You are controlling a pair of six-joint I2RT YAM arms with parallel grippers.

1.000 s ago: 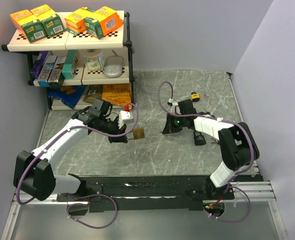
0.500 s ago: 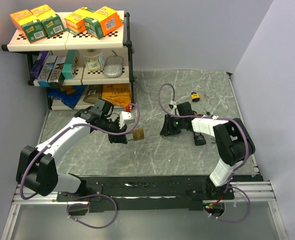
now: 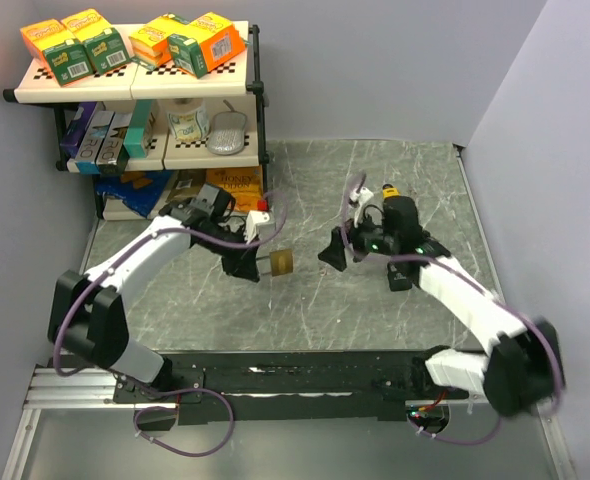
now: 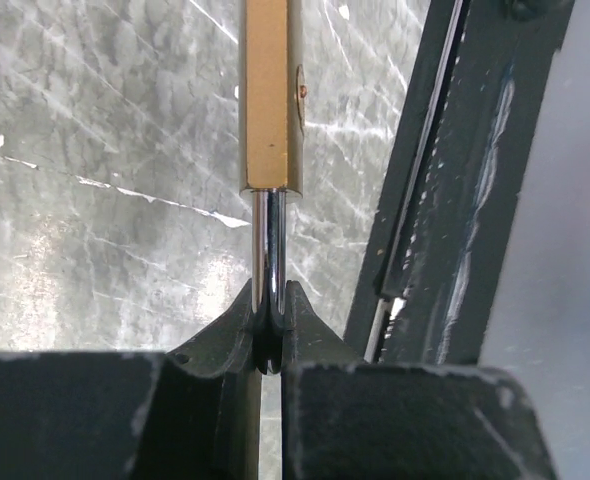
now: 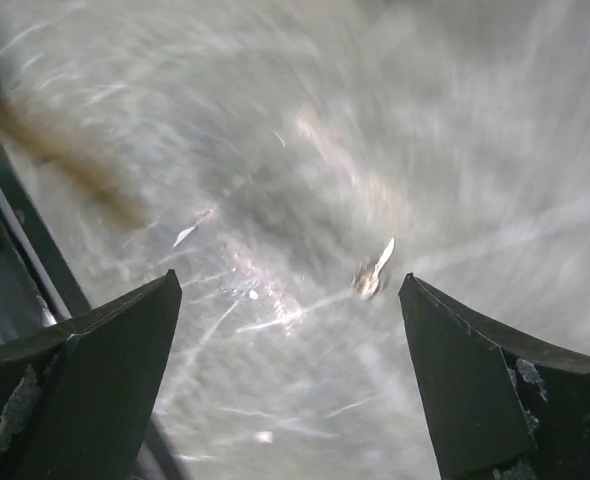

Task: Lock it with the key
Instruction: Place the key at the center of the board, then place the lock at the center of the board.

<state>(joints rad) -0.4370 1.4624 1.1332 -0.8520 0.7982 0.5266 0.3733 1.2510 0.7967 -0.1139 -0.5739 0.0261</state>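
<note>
The brass padlock (image 3: 281, 263) is held by its shackle (image 4: 263, 250) in the clenched left gripper (image 3: 252, 266), body pointed towards the right gripper (image 3: 333, 252), which is spread wide and empty close by, above what is judged, through blur, to be the key (image 5: 373, 272)

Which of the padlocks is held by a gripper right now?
The brass padlock, pinched by its shackle in the left gripper. The black padlock and the small yellow one lie on the table, not gripped.
</note>
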